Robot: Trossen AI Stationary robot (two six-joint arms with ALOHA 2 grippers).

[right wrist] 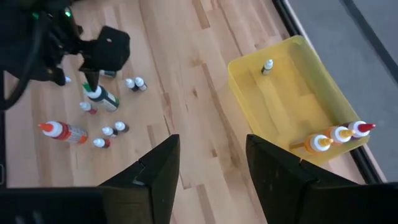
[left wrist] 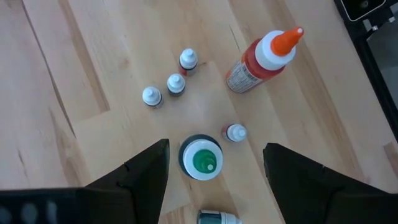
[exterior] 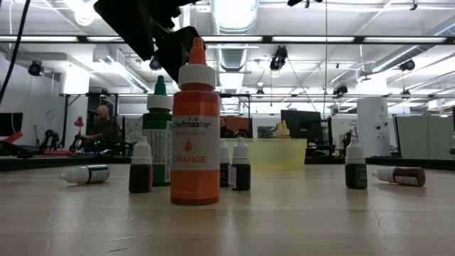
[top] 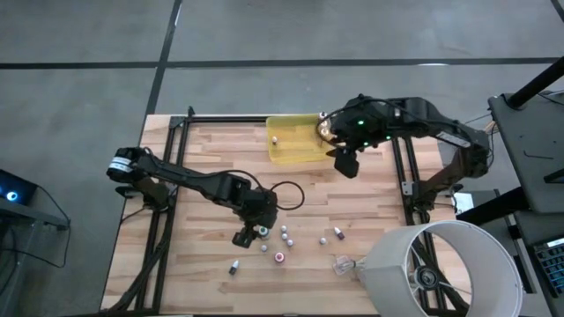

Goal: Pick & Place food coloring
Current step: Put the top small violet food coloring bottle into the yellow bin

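The food coloring bottles stand and lie scattered on the wooden table near its front edge. My left gripper [left wrist: 214,149] is open and hovers over them, one finger on each side of an upright green-capped bottle [left wrist: 201,160], above it and not touching it. A large orange bottle [exterior: 194,128] stands nearby, with several small white-capped bottles [left wrist: 176,83] around it. My right gripper [right wrist: 211,146] is open above the table beside the yellow tray [top: 295,139]. The tray holds one small bottle [right wrist: 267,66] and three taller ones [right wrist: 341,134] in a corner.
A white lampshade [top: 441,269] sits at the table's near right corner, with a clear plastic scrap [top: 342,263] next to it. A black cable loop [top: 286,194] hangs from my left arm. Two bottles lie on their sides. Black frame rails [top: 401,176] run along the table's sides.
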